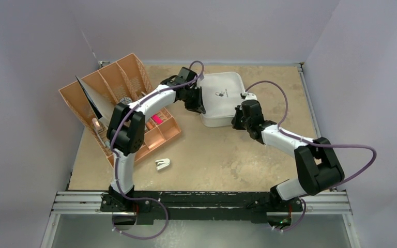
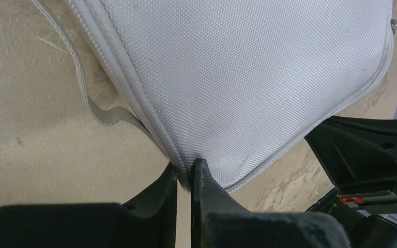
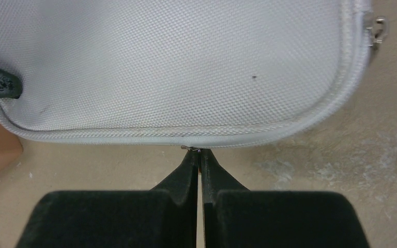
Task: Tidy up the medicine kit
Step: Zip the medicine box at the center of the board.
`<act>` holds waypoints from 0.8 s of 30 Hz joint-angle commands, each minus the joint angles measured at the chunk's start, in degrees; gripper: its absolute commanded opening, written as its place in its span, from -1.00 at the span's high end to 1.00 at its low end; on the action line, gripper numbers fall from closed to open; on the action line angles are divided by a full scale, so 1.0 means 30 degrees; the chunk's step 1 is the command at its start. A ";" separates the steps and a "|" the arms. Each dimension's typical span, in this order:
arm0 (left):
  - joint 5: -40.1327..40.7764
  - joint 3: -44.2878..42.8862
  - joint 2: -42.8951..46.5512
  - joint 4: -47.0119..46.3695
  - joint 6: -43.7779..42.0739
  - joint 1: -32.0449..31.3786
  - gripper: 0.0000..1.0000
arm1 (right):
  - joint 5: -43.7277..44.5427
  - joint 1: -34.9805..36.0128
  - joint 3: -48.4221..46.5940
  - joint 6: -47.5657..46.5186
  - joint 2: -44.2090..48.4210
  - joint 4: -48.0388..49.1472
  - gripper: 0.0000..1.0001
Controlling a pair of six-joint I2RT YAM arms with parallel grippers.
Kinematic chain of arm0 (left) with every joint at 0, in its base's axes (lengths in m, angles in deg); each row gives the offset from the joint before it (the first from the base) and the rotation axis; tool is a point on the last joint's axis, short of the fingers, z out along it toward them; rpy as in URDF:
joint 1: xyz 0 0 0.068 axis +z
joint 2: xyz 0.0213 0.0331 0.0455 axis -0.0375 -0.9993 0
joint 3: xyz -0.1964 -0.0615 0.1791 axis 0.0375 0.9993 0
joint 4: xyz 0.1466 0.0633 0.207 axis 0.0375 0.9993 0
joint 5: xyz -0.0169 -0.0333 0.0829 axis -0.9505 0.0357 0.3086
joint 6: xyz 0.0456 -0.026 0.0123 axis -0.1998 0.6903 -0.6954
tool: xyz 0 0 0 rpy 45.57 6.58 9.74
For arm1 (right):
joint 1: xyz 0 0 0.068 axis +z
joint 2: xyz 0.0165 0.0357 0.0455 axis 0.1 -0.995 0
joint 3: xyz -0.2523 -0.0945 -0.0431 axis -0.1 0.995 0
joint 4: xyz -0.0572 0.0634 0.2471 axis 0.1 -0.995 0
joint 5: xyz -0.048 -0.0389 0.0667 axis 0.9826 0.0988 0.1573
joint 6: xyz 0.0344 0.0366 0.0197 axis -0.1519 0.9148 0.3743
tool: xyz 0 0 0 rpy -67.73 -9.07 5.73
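Note:
The medicine kit point(image 1: 221, 98), a light grey zip case with a small dark logo on its closed lid, lies at the back middle of the table. My left gripper point(image 1: 198, 105) is at its left side. In the left wrist view that gripper point(image 2: 186, 174) is shut, pinching the rim of the medicine kit point(image 2: 248, 77) at a rounded corner. My right gripper point(image 1: 236, 121) is at the kit's near right edge. In the right wrist view it point(image 3: 199, 153) is shut on a small metal zipper pull point(image 3: 189, 149) on the seam of the medicine kit point(image 3: 176, 67).
Tan-orange divided organizer trays point(image 1: 115, 85) stand and lie at the left, with small items in the lower tray point(image 1: 161, 135). A small white object point(image 1: 162, 164) lies near the front. A grey strap point(image 2: 99, 113) trails from the kit. A second zipper pull point(image 3: 378, 27) hangs at the kit's corner.

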 commanded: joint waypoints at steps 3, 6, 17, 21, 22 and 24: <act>0.2603 -0.0348 -0.0536 0.1163 -0.1856 0.0069 1.00 | 0.2665 -0.2472 -0.0206 -0.0711 0.1039 -0.2293 1.00; 0.2777 -0.0599 -0.0621 0.1481 -0.2440 0.0070 1.00 | 0.2621 -0.3793 -0.0774 -0.1090 0.0692 -0.2588 1.00; 0.3043 -0.1604 -0.1093 0.2773 -0.6302 0.0047 1.00 | -0.0006 -0.6325 -0.2079 -0.1900 -0.0256 -0.1232 1.00; 0.3626 -0.2136 -0.1511 0.3536 -0.7436 0.0040 1.00 | 0.0623 -0.6503 -0.2000 -0.4526 -0.0203 -0.0764 1.00; 0.3630 -0.2267 -0.1698 0.3697 -0.7716 0.0040 1.00 | 0.0517 -0.6538 -0.1805 -0.5999 -0.0177 -0.0159 1.00; 0.3494 -0.2794 -0.2196 0.4434 -0.8556 0.0044 1.00 | -0.0841 -0.6547 -0.1198 -0.9632 -0.0046 0.1156 1.00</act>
